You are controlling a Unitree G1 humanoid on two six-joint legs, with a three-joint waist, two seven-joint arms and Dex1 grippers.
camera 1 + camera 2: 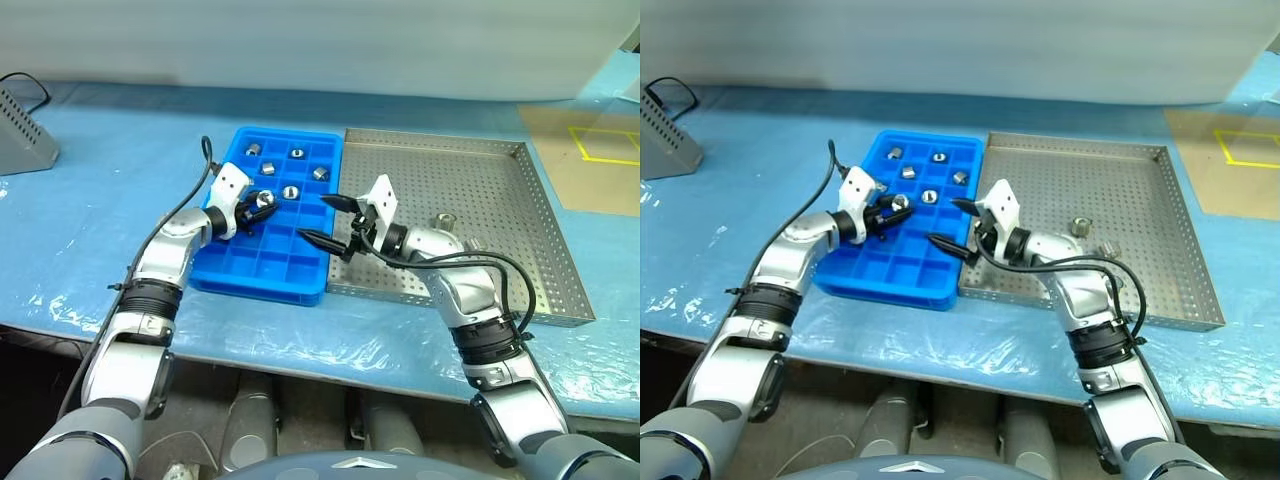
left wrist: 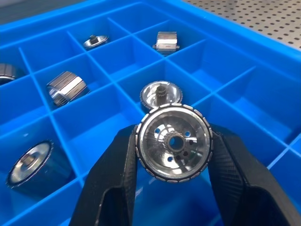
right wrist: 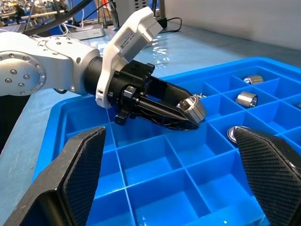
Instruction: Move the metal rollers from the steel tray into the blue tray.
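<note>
Left wrist view: your left tool (image 2: 171, 188) pinches one roller (image 2: 173, 143) by its rim above the blue tray (image 1: 262, 272); release it off-centre and it may strike a divider and roll into a filled cell; six rollers occupy far cells; two remain in the steel tray (image 1: 520, 200); right tool (image 1: 322, 220) gapes wide, empty.

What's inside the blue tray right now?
Six metal rollers lie in separate compartments of the blue tray. The left gripper hides part of the compartments below the roller it holds.
</note>
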